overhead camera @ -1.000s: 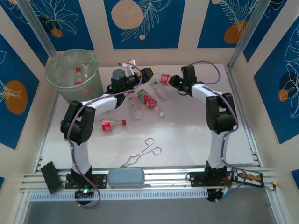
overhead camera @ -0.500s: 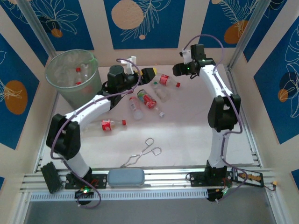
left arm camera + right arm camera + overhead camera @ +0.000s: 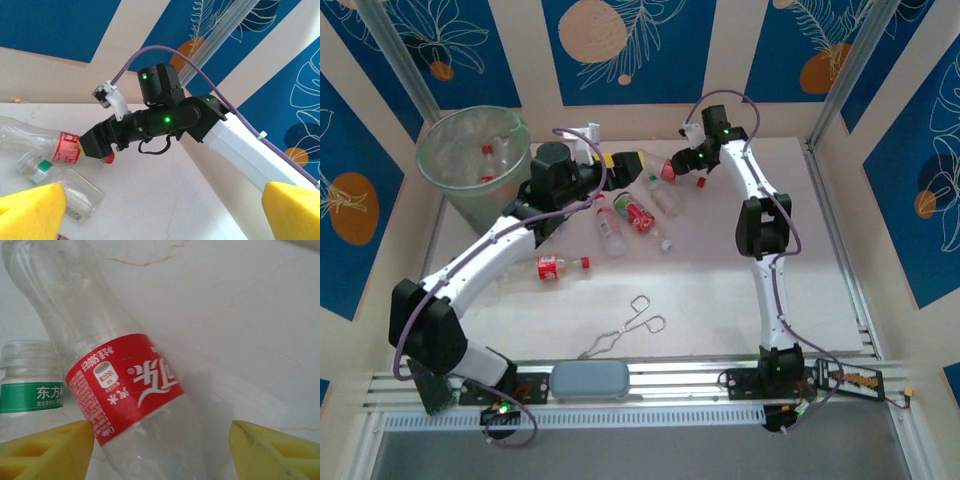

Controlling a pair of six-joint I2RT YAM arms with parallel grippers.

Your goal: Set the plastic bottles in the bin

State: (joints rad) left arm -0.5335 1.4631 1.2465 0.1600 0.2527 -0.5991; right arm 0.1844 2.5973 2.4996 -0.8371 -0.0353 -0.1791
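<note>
From above, your right arm has unfolded since a second ago. Its elbow jutted sideways then; now the arm reaches straight toward the back, and the right pincer points down onto a red-labelled bottle. That bottle seems to lie where it lay before, though it is small here. Your left arm has stretched out too, while the left pincer sits much where it was, just left of that same bottle. The bin stands well off to the left pincer's left, with some bottles inside. Several more bottles lie nearer the bases than either pincer.

On your left wrist camera, the left pincer stands wide apart, with nothing between its fingers. Ahead of it, the right pincer is at the cap end of the red-labelled bottle. A green-labelled bottle lies just beside that one.

On your right wrist camera, the right pincer is apart, not clamped. The red-labelled bottle lies between its fingers, close to one and clear of the other. The green-labelled bottle sits just outside the nearer finger.
</note>
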